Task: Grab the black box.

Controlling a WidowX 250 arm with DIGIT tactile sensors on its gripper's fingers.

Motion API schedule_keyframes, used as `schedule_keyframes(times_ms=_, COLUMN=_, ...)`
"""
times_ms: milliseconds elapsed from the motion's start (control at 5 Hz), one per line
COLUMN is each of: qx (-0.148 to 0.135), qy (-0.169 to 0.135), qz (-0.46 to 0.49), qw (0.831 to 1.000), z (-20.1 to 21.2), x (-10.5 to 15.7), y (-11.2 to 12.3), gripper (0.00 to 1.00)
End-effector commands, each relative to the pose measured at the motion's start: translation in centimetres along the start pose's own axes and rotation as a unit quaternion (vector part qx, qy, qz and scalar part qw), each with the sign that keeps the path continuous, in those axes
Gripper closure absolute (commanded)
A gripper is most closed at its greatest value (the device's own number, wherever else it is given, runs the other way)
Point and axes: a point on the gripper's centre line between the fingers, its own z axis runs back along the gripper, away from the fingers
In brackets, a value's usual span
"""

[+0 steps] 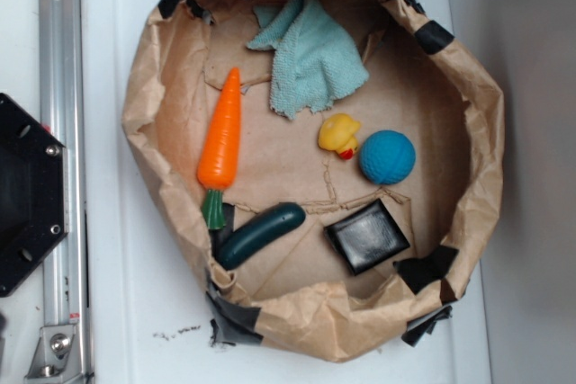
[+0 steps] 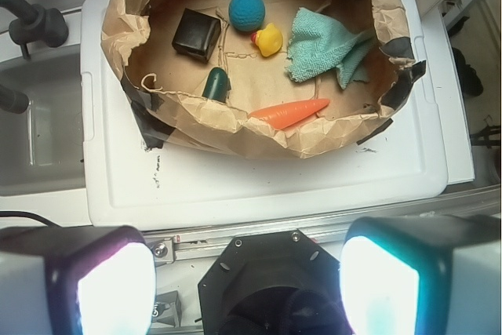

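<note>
The black box [image 1: 366, 236] is a small glossy square lying flat at the lower right inside the brown paper rim [image 1: 310, 317], just below the blue ball [image 1: 388, 156]. In the wrist view the box [image 2: 196, 34] sits at the far left of the paper nest, left of the ball [image 2: 247, 11]. My gripper [image 2: 249, 284] is open and empty, its two pale pads wide apart at the bottom of the wrist view, above the robot's black base [image 2: 271, 288], far short of the box. The gripper is out of view in the exterior view.
Inside the rim lie an orange carrot [image 1: 223, 148], a dark green cucumber toy [image 1: 258, 235] left of the box, a yellow duck [image 1: 339, 135] and a teal cloth [image 1: 310, 56]. The nest stands on a white lid [image 2: 259, 174]. A metal rail [image 1: 57, 159] and the black base [image 1: 27, 191] are at the left.
</note>
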Motion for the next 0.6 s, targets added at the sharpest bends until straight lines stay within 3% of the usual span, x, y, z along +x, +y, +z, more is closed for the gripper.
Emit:
schedule_keyframes(times_ms=0, qx=0.000, qy=0.000, qz=0.000, qw=1.000, z=0.0, x=0.0, y=0.0, gripper=0.00)
schedule_keyframes(times_ms=400, qx=0.025, qy=0.026, qz=0.156, qw=0.987, z=-7.1, x=8.4, y=0.9, gripper=0.00)
